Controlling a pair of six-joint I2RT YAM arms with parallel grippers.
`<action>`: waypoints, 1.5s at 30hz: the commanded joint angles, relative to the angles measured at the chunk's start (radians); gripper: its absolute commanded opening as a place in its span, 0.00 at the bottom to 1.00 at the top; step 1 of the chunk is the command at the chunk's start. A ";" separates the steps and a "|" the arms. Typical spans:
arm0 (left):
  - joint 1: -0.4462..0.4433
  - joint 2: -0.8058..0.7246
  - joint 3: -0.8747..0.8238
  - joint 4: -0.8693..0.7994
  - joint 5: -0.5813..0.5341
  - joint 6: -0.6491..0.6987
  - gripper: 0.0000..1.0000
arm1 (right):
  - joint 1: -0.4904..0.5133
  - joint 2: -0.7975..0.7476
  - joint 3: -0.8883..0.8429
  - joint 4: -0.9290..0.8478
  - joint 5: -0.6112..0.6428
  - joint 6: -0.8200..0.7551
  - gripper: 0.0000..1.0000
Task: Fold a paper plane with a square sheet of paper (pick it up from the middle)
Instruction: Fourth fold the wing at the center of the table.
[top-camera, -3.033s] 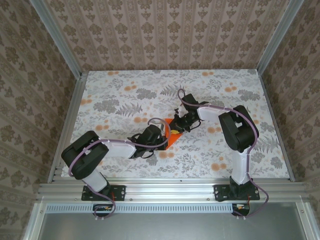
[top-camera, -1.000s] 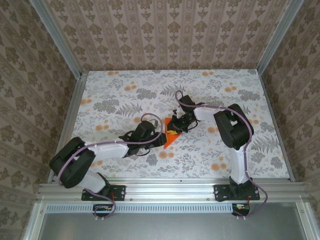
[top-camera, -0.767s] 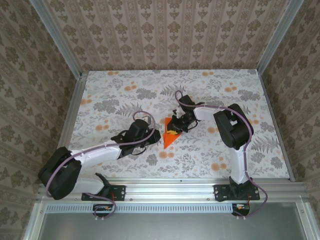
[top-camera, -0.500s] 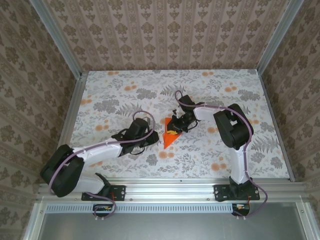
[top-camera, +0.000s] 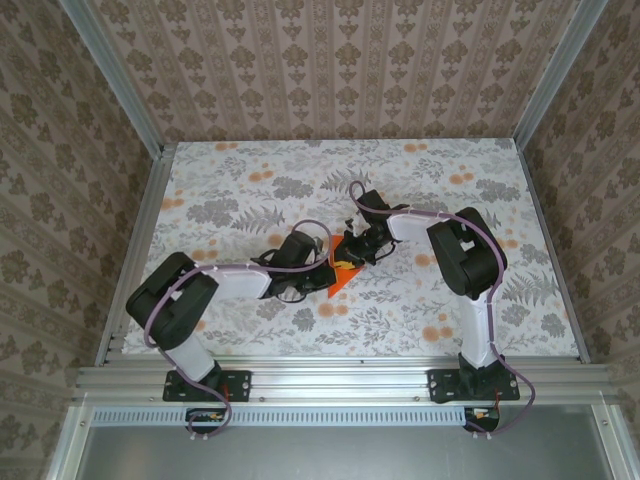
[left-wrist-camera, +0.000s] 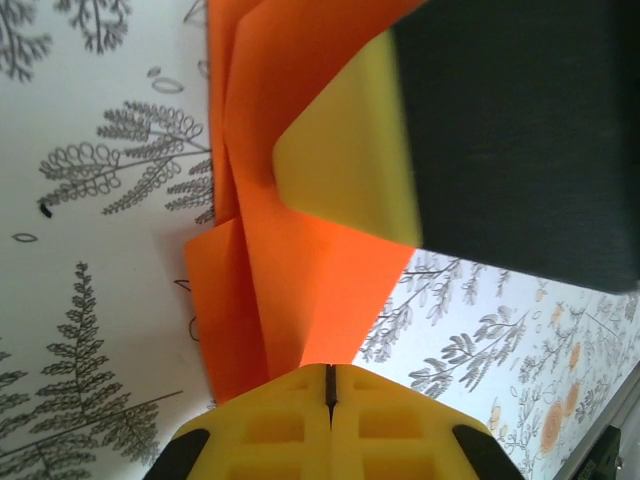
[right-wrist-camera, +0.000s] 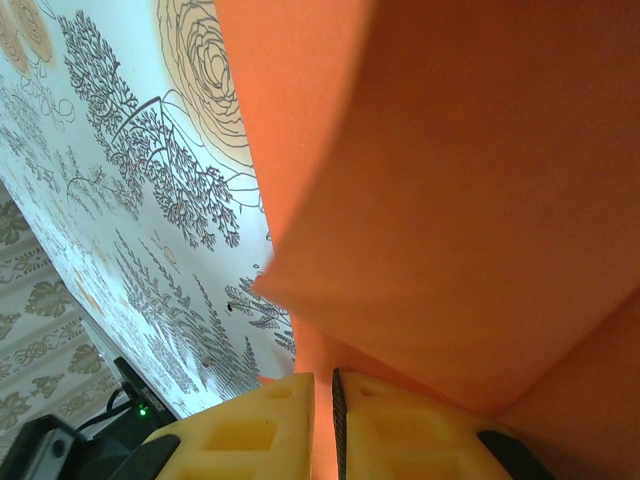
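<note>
A table (top-camera: 230, 180) fills the middle of the top view, covered with a white cloth printed with grey ferns and leaves and scattered pale orange blossoms. Beige wallpaper (top-camera: 330, 70) with striped damask motifs closes it in on three sides. Aluminium rails (top-camera: 340, 380) run up the corners and across the near edge, where both arm bases are bolted, and a plain grey panel (top-camera: 330, 450) lies along the bottom of the frame.

The orange paper (top-camera: 339, 280) sits just right of the centre of the top view, already creased into overlapping layers with a point aimed at the near edge. Both arms meet over it. The left gripper (left-wrist-camera: 330, 372) has its yellow pads pressed together – the paper's edge runs right into the seam between them. The right gripper (right-wrist-camera: 322, 385) is slightly open, with a thin strip of orange showing between its yellow pads; in the left wrist view one of its fingers (left-wrist-camera: 350, 150) lies flat on the paper's upper layers
</note>
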 joint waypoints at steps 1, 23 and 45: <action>-0.002 0.021 0.009 0.056 0.037 -0.025 0.00 | -0.005 0.033 0.000 -0.051 0.036 -0.012 0.16; -0.067 -0.019 -0.188 -0.015 0.041 -0.104 0.00 | -0.012 0.043 -0.003 -0.066 0.060 -0.021 0.16; -0.129 -0.115 -0.236 -0.188 0.065 -0.109 0.00 | -0.011 0.037 -0.020 -0.063 0.060 -0.019 0.15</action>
